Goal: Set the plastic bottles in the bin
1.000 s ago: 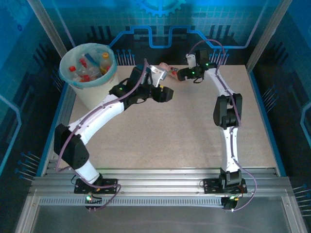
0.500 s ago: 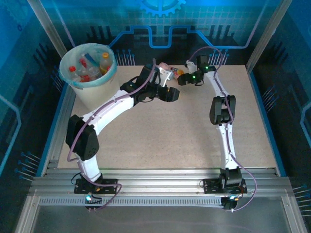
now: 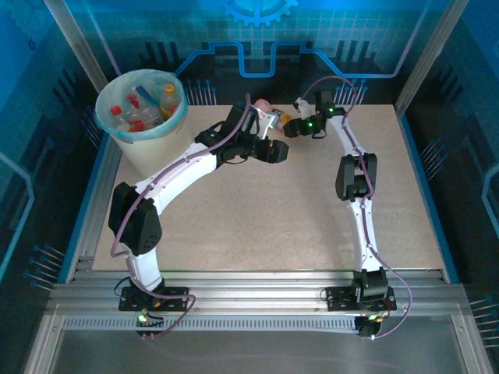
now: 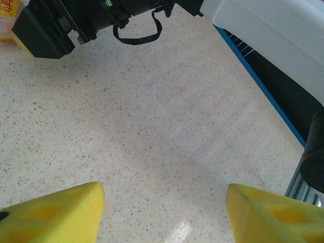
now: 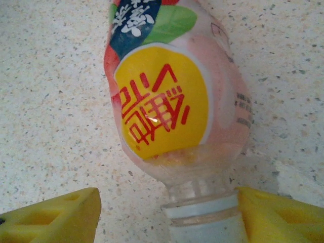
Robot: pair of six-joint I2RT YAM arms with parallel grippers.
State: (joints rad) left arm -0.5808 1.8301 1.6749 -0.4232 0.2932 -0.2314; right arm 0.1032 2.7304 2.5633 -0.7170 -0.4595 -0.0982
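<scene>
Bottle on the table: you have one pink plastic bottle (image 5: 172, 101) lying on its side at the far edge of the table (image 3: 273, 210), about midway along the back; its label carries a yellow disc (image 5: 162, 106) with red characters, and its white cap (image 5: 202, 220) points toward the right wrist camera
Right pincer: your right pincer (image 5: 169, 215) sits low at the neck end of that bottle with its jaws apart; the yellow pad (image 5: 55, 217) on the view's left stands clear of the cap with bare table between, while the other is touching the cap or just beside it, and you cannot tell which; nothing is gripped
Bottles in the bin: more bottles (image 3: 140, 109), showing red, orange and blue, lie inside the bin
Bin: the bin (image 3: 144, 160) stands at the far left corner of the table, well apart from the pink plastic bottle, with its light-blue liner (image 3: 103, 117) folded over the rim
Left pincer: your left pincer (image 4: 164, 212) hangs over bare speckled table, its yellow pads wide apart and nothing between them
In the way: the left arm (image 3: 183, 167) reaches from beside the bin to just beside the pink plastic bottle, lying across the stretch of table between the two
Close by: the right arm's wrist (image 4: 50, 28) shows to the left wrist camera as a black block with a looped black cable (image 4: 137, 35)
Edge: a blue strip (image 4: 258, 86) borders the table on the right
</scene>
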